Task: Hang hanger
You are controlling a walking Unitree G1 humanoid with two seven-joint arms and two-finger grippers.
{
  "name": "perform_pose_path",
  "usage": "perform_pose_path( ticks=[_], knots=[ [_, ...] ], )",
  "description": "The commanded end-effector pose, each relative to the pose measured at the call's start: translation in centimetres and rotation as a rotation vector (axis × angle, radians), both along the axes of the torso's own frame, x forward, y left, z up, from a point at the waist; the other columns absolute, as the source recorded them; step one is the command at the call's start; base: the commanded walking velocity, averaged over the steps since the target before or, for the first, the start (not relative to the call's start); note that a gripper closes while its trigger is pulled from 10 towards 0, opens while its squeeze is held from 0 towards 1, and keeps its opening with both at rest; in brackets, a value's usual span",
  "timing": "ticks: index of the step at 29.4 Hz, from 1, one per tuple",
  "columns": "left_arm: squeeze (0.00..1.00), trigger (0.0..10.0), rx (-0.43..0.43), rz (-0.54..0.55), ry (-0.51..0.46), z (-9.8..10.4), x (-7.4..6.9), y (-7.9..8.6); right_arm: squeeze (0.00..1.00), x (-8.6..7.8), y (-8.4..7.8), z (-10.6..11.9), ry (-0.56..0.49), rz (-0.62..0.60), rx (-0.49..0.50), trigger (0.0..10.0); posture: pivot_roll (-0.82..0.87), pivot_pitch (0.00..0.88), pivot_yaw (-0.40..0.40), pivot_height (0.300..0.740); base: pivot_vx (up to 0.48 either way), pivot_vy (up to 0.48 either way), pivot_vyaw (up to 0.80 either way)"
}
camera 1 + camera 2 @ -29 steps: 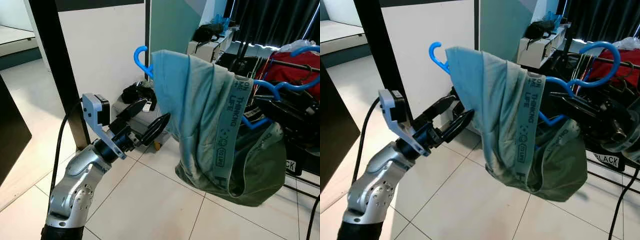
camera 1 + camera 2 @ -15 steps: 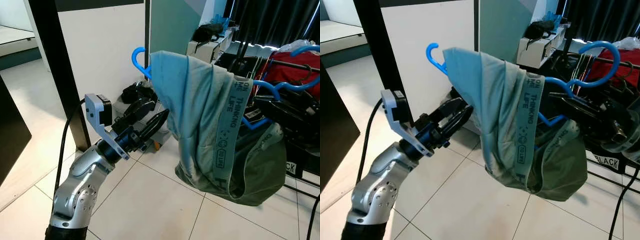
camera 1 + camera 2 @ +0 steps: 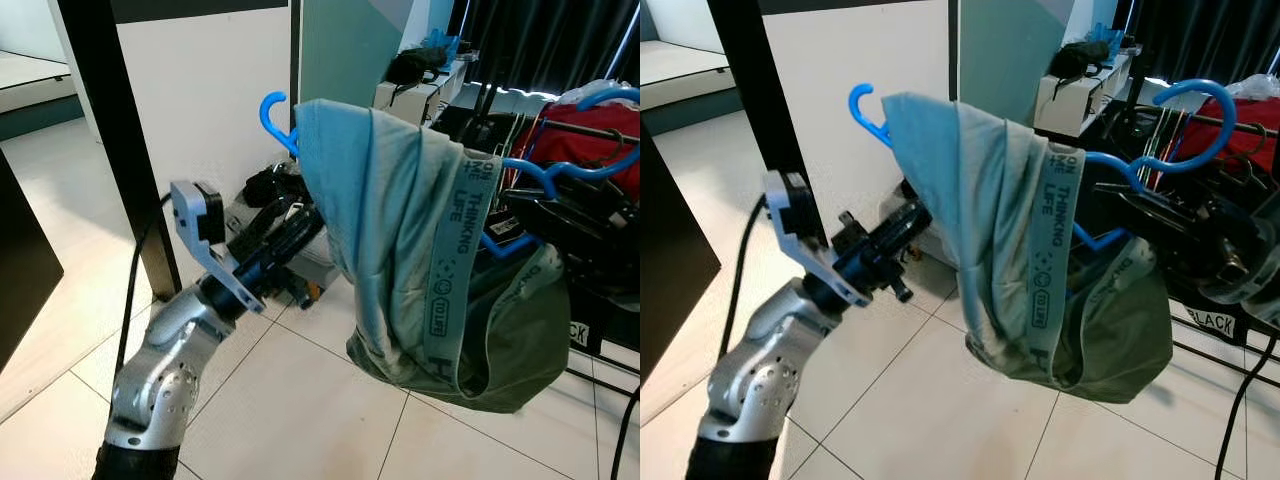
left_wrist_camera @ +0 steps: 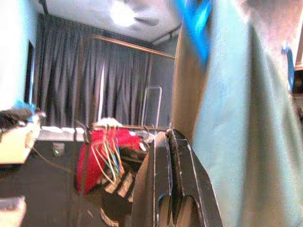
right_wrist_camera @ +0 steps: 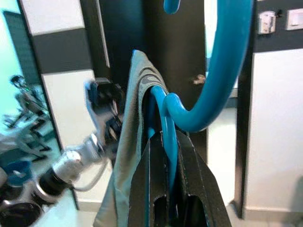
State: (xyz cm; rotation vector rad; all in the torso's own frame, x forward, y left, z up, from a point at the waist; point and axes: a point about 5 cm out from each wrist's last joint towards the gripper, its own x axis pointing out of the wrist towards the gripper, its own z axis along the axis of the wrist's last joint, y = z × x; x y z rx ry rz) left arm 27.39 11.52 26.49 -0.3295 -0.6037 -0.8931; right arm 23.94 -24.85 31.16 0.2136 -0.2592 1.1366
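nearby, red clothes [image 3: 590,135] behind draped blue hanger [image 3: 1110,170]

Tiled room with clutter along the far wall

A pale tiled floor [image 3: 300,400] runs to a white wall panel [image 3: 200,90] beside a black post [image 3: 120,140]. Dark curtains [image 3: 540,40] hang behind a heap of red cloth [image 3: 590,130]; a black bag [image 3: 415,65] sits on a white shelf unit [image 3: 410,95], and dark items [image 3: 268,185] lie on a low grey footstool by the wall.
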Motion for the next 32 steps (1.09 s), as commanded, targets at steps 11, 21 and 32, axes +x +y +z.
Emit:
perform_pose_path(
  ticks=[11, 21, 32],
  knots=[
    [0.0, 0.0, -0.028, 0.246, -0.066, 2.7, 1.2, 7.5, 0.0, 0.9, -1.4, -3.1, 0.111, -0.125, -0.066, 0.0, -0.08, 0.0, -0.045, 0.74, 0.0, 0.0, 0.0],
    [0.0, 10.0, -0.009, 0.175, -0.005, 1.4, 1.3, 6.1, 0.0, 1.0, -1.1, -2.9, 0.1, -0.116, -0.059, 0.0, -0.08, 0.0, -0.045, 0.74, 0.0, 0.0, 0.0],
    [1.0, 10.0, 0.079, -0.029, 0.095, -1.9, 0.6, 2.6, 0.0, -0.2, -0.5, -0.8, 0.025, 0.007, 0.009, 0.0, -0.08, 0.0, -0.044, 0.74, 0.0, 0.0, 0.0]
  ],
)
